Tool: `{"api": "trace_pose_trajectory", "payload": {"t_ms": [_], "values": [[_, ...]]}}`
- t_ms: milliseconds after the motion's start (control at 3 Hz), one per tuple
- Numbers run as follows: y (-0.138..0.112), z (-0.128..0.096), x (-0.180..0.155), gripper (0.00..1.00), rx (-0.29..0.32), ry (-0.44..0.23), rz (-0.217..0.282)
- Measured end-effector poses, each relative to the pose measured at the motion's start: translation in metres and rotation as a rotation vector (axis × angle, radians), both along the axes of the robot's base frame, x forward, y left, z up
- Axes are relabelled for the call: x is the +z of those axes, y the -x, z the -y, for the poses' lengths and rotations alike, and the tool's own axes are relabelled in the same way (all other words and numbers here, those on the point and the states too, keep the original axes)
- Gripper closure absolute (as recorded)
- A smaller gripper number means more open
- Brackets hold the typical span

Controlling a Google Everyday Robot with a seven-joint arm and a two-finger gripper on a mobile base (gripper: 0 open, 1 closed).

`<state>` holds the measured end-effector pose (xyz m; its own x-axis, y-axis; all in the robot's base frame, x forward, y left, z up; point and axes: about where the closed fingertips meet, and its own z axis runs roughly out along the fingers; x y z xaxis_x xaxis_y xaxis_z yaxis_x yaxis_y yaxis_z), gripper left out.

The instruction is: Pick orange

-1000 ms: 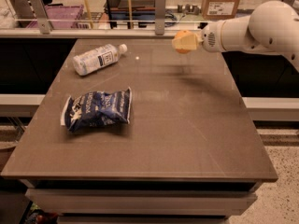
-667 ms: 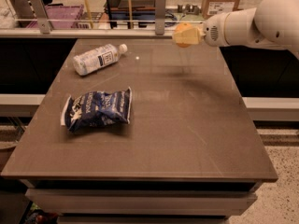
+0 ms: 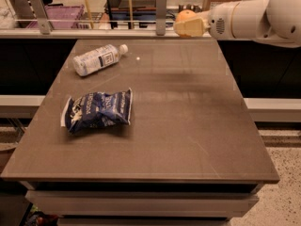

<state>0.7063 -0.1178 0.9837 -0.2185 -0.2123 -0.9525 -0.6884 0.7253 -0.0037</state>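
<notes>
At the far edge of the table [image 3: 188,140], the claw [image 3: 184,25] grips the half-hidden orange [image 3: 186,14].

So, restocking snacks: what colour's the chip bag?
The chip bag is dark blue, white lettering, camera view; the gripper hovers upper right.

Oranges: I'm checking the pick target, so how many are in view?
1. The orange is at the claw, above the table's far edge, partly hidden by the claw. Clutter behind the table could hide more.
</notes>
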Motion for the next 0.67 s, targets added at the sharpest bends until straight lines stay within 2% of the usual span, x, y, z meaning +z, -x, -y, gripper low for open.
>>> {"api": "trace_pose_trajectory", "payload": {"t_ms": [333,667], "values": [[0.0,-0.0001,0.0,1.0,0.0,0.0,0.0],[-0.0003,-0.0029,-0.0009,0.82,0.004,0.0,-0.001]]}}
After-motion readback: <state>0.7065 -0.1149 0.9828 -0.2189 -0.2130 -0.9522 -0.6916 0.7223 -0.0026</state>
